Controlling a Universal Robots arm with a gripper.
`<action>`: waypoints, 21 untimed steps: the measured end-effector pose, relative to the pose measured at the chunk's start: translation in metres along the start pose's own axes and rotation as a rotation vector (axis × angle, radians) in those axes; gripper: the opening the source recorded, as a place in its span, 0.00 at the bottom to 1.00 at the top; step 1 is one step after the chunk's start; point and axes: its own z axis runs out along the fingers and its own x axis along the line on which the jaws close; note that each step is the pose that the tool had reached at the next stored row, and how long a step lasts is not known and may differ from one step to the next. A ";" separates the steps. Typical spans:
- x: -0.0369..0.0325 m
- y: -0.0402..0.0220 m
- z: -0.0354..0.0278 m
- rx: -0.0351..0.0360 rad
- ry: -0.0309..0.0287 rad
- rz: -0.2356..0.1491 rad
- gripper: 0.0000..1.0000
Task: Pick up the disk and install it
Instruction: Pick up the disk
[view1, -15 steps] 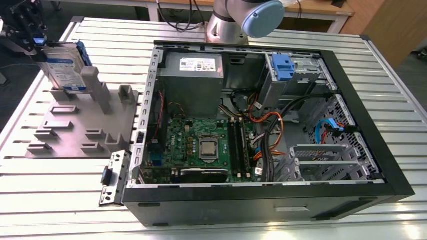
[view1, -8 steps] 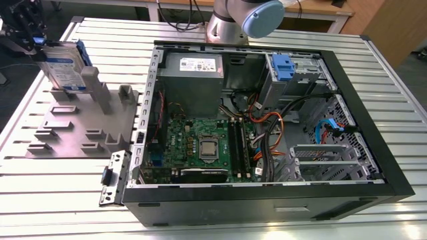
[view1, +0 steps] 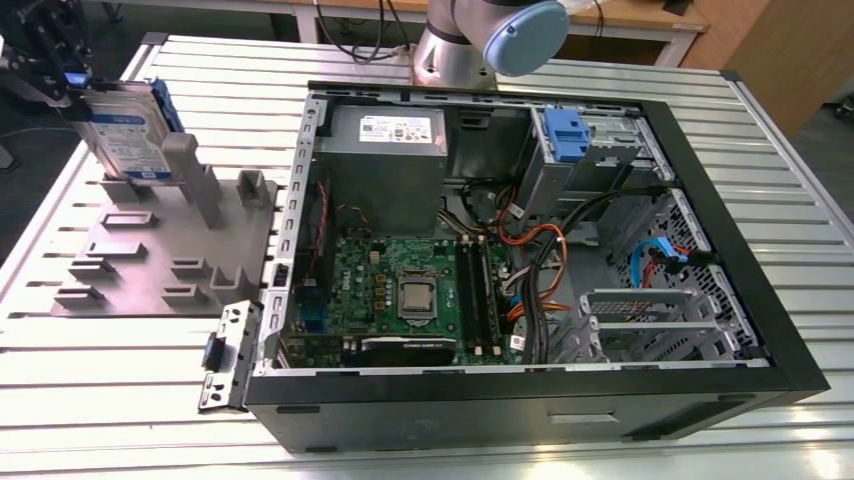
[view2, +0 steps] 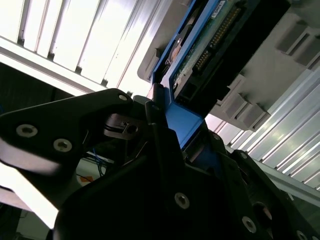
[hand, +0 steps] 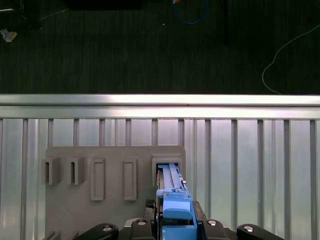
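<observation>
1. At the exterior view's far left, over the grey moulded plastic holder plate with its upright posts and slots, the black gripper is gripping the disk. The disk is a flat silver-grey metal hard drive with a white-and-blue label, framed by a bright blue plastic bracket. In both wrist views the fingers are pressing tight against the bracket's top end, with nothing else in their hold.
2. The disk is standing upright, with its lower edge sitting between the plate's posts or just over them. I cannot tell whether it is clear of its slot. If it is travelling sideways too low, an edge could be catching a post and twisting the disk in the grip.
3. The hold is bearing on plastic at only 1 end, so the bracket could be flexing. The heavy drive could then be swinging or slipping out during a fast move.
4. The open black metal computer case is lying well apart, towards the exterior view's right, on the ribbed aluminium table. Orange and black cables are crowding the space below the bay with the small blue plastic tab. A tilted disk could be jamming on the bay's edge or snagging a cable.
</observation>
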 end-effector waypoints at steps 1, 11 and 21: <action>0.0000 0.0000 -0.0003 -0.0001 0.0000 0.000 0.36; 0.0000 0.0000 -0.0029 0.0000 0.0000 0.000 0.36; 0.0000 0.0000 -0.0049 0.0000 -0.0001 0.000 0.36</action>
